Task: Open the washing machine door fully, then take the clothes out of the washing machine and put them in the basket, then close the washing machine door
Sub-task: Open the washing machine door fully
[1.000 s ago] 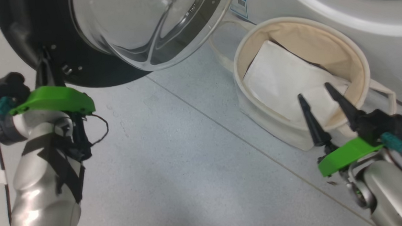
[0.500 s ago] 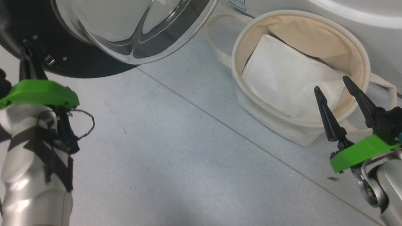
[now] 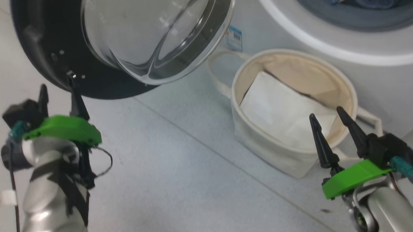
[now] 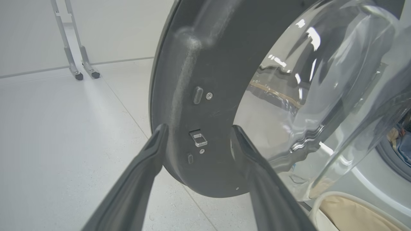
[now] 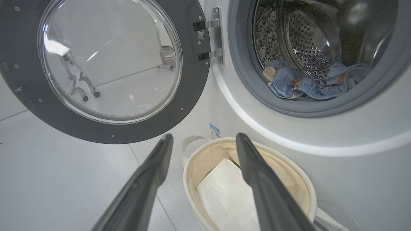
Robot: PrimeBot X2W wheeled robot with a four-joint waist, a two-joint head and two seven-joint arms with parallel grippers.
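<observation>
At lower left, the left gripper [image 3: 57,89], spread, was in front of the inner face of the washing machine door [image 3: 37,50], probably having just pushed it open; the right gripper [image 3: 326,112] hung spread by the basket [image 3: 261,152].

**No print legible**

A blue-edged sticker [image 3: 234,39] is seen low on the machine [image 3: 385,85] front, its print too small to be read. A small code label [image 5: 201,35] beside the machine's upper hinge [image 5: 210,24] is equally unreadable.
</observation>
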